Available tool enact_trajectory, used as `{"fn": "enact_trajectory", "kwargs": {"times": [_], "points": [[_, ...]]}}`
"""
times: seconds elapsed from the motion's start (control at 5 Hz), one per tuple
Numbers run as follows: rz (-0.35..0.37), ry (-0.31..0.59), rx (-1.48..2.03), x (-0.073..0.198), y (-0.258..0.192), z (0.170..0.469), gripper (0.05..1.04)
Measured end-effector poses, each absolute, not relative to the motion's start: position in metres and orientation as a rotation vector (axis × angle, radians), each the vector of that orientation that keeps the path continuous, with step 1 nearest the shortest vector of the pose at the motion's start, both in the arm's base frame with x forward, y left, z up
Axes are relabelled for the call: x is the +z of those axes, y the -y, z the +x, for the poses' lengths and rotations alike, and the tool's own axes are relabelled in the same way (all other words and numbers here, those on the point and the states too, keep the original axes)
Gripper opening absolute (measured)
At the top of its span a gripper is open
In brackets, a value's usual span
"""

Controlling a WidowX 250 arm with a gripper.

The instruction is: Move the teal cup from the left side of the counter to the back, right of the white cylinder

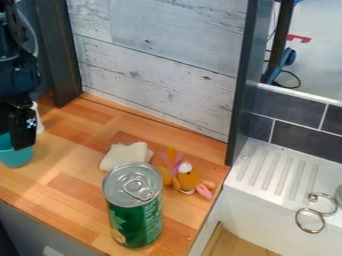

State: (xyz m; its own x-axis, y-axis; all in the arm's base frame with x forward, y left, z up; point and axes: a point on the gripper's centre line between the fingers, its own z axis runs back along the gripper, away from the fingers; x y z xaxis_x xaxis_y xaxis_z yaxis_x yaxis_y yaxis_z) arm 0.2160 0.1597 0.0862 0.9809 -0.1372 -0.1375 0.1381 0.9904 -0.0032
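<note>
Hanging down at the left edge of the view, the black gripper (20,140) points toward the wooden counter (70,145), with the dark bulk of the arm (17,65) rising almost straight above it to the upper left corner. Its lower end is over or beside a teal cup (16,159) that stands on the counter's left part; whether the two touch, I cannot tell. Nor can I tell whether the gripper is spread, pressed together or pinching the cup. A white object (38,120), partly hidden, is just behind the gripper.

Well apart from the arm, toward the front of the counter, a green can (137,225) stands upright, its silver pull-tab lid facing up. Just behind the can lies a crumpled cream cloth (125,154), and to the right of the cloth is an orange plush toy (189,181) with pink and purple parts. A whitewashed plank panel (160,65) backs the counter between dark posts. On the right is a white sink (267,210) with a ridged drainboard (275,172), where linked metal rings (309,220) are seen near dark tiles (304,140).
</note>
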Motion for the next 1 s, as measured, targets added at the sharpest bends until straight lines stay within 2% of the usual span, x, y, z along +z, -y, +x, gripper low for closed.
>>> {"fn": "enact_trajectory", "kwargs": {"times": [0.4, 1.0], "points": [[0.067, -0.104, -0.101, 0.079, -0.182, 0.221, 1.001], [0.062, -0.076, -0.118, 0.05, -0.191, 0.238, 1.001]]}}
